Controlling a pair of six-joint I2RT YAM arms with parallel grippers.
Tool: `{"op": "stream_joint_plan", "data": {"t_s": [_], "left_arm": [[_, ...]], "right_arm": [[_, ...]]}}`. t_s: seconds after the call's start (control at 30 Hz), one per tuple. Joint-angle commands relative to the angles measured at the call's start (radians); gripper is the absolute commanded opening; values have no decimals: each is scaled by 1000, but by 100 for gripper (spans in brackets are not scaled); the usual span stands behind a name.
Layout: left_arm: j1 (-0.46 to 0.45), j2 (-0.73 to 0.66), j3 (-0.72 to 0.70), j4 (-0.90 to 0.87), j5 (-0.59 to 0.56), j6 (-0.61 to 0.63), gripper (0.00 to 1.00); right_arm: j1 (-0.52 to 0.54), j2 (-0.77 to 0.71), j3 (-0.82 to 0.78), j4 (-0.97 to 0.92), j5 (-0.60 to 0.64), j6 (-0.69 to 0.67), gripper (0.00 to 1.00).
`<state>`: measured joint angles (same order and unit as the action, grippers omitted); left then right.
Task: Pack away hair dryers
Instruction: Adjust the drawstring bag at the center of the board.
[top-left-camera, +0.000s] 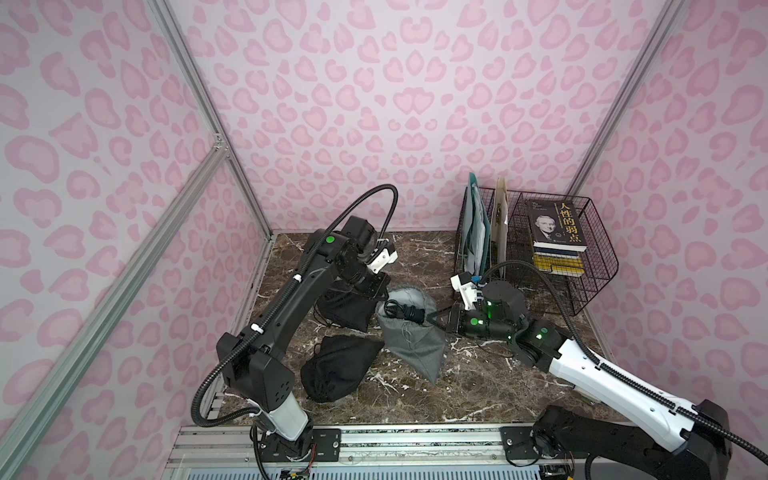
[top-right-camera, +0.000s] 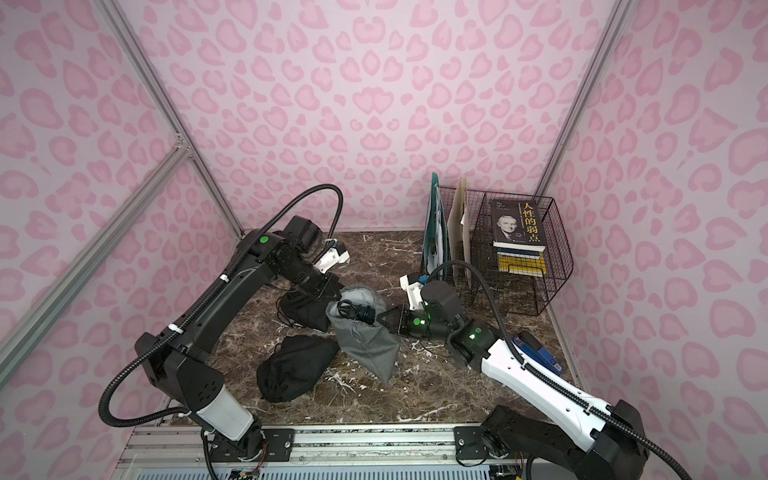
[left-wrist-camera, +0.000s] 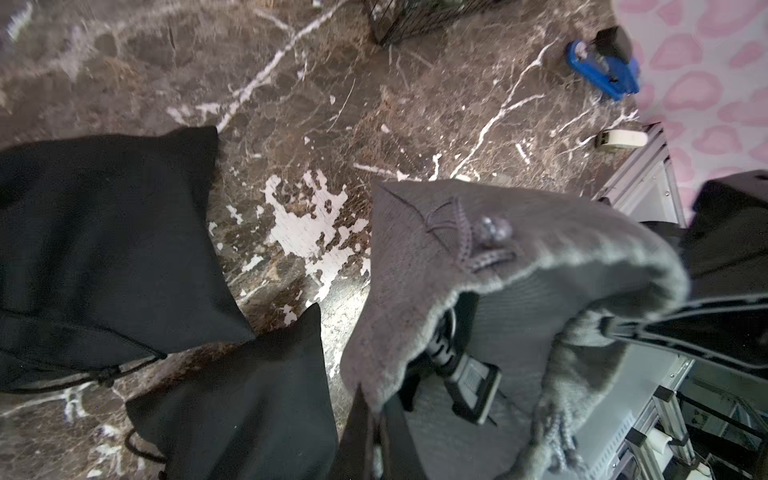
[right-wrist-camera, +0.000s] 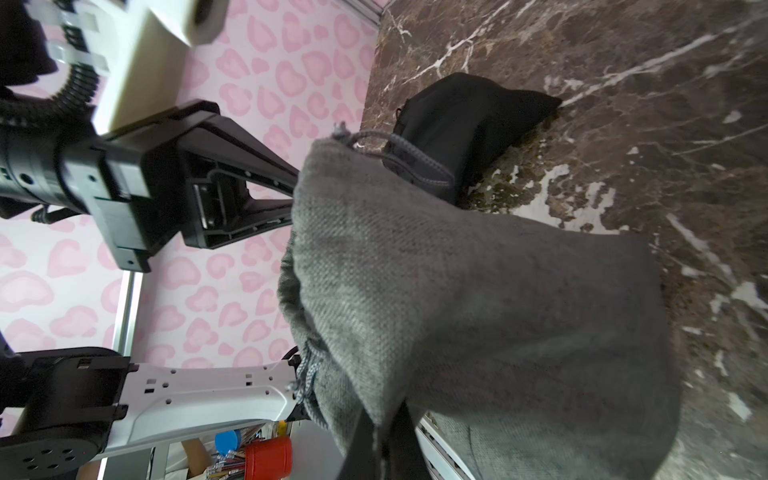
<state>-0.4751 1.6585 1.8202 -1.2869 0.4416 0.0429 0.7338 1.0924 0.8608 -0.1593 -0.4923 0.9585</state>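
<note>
A grey drawstring pouch (top-left-camera: 411, 345) (top-right-camera: 365, 345) hangs mouth-up over the middle of the marble table, its bottom corner resting on the table. My left gripper (top-left-camera: 384, 296) (left-wrist-camera: 372, 399) is shut on the far rim of the mouth. On the opposite rim my right gripper (top-left-camera: 430, 318) (right-wrist-camera: 386, 411) is shut too, so the mouth is stretched open. A dark hair dryer (top-left-camera: 407, 312) (top-right-camera: 358, 311) sits in the mouth, and its black cord bundle and plug (left-wrist-camera: 469, 374) show. Most of its body is hidden by the fabric.
Two bulging black pouches lie left of the grey one, one (top-left-camera: 345, 309) under my left arm and one (top-left-camera: 336, 368) nearer the front. A wire basket (top-left-camera: 598, 266) with books and a folder rack (top-left-camera: 478, 232) stand at the back right. A blue object (top-right-camera: 538, 353) and a tape roll (left-wrist-camera: 621, 139) lie near the right edge.
</note>
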Motion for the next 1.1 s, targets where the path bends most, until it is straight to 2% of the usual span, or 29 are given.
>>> {"op": "stream_joint_plan", "data": {"t_s": [0.0, 0.13, 0.3, 0.47, 0.57, 0.8, 1.07], "left_arm": [[0, -12, 78, -18, 83, 47, 1], [0, 21, 144, -39, 72, 90, 1], [-3, 77, 145, -41, 120, 154, 1], [-23, 116, 157, -25, 115, 195, 1], [-38, 127, 155, -16, 89, 210, 1], [-78, 130, 116, -16, 81, 283, 1], [-98, 143, 111, -23, 98, 320, 1]], "right_arm": [[1, 28, -16, 105, -46, -10, 0], [21, 64, -26, 103, -32, -22, 0], [75, 92, -32, 120, 5, -29, 0], [102, 106, -57, 162, 49, -14, 0], [105, 99, -72, 159, 83, -10, 4], [103, 45, -104, 119, 124, -6, 20], [99, -15, -113, 36, 136, -10, 28]]}}
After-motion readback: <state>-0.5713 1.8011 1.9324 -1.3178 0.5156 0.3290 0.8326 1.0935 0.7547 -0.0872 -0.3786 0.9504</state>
